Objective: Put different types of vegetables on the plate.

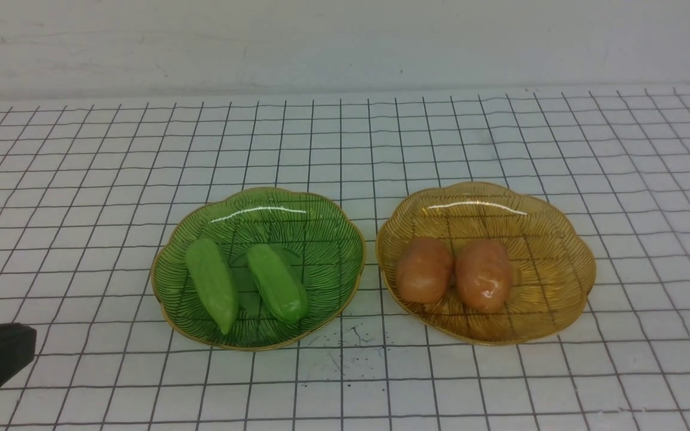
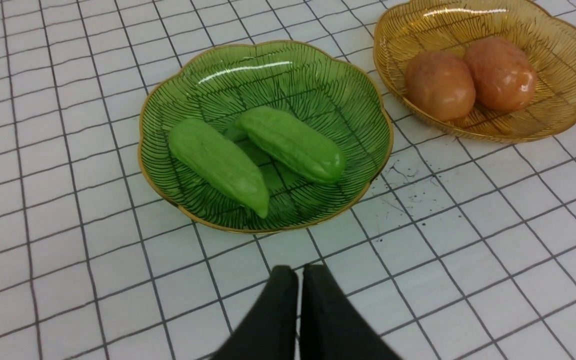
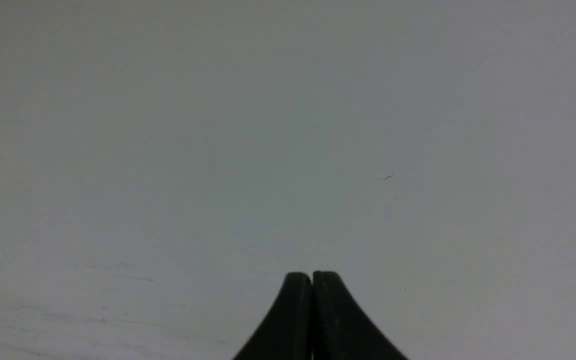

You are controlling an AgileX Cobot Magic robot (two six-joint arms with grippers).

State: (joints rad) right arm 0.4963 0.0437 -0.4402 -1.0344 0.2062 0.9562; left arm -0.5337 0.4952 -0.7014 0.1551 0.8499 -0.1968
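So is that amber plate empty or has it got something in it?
Not empty: a potato and a second potato lie side by side in the amber plate.

green plate [image 1: 315, 221]: clear green, dark fine lines fanning out like leaf veins, gold rim.
amber plate [image 1: 548, 239]: clear amber-yellow, the same fanning lines, gold rim.
cucumbers [image 1: 213, 284] [image 1: 277, 282]: light green, plain.
potatoes [image 1: 424, 269] [image 1: 484, 275]: orange-brown, glossy, unpatterned.
table [image 1: 81, 179]: white with a thin black grid; black specks at 5 o'clock from the green plate.
wall [image 1: 345, 42]: off-white, faint grey streaks.
left gripper [image 2: 298, 272]: black.
right gripper [image 3: 312, 277]: black.
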